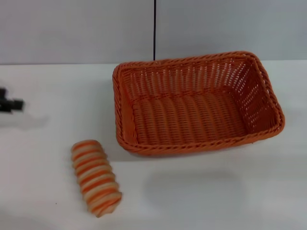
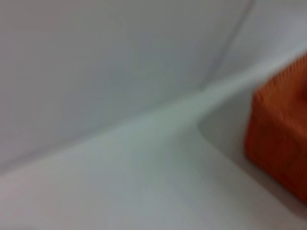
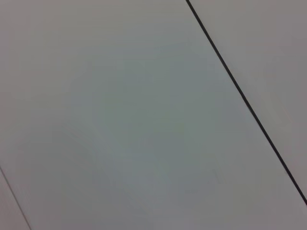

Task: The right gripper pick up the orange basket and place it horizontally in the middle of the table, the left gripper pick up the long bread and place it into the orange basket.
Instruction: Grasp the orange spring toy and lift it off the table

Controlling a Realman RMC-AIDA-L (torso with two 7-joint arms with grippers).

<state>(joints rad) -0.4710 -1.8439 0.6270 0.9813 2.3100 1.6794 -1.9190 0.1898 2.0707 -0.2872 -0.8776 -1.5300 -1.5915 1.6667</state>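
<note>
Head view shows you the long bread at seven o'clock on the counter, beside the orange basket. It looks soft: grip mid-length, gently. Left gripper at nine o'clock; its jaws stand open.

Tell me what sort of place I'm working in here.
Probably a lab or test bench, not a real kitchen: a bare white table against a plain grey wall, holding only an orange basket and a striped long bread. The left gripper is moving at the table's left edge.
</note>
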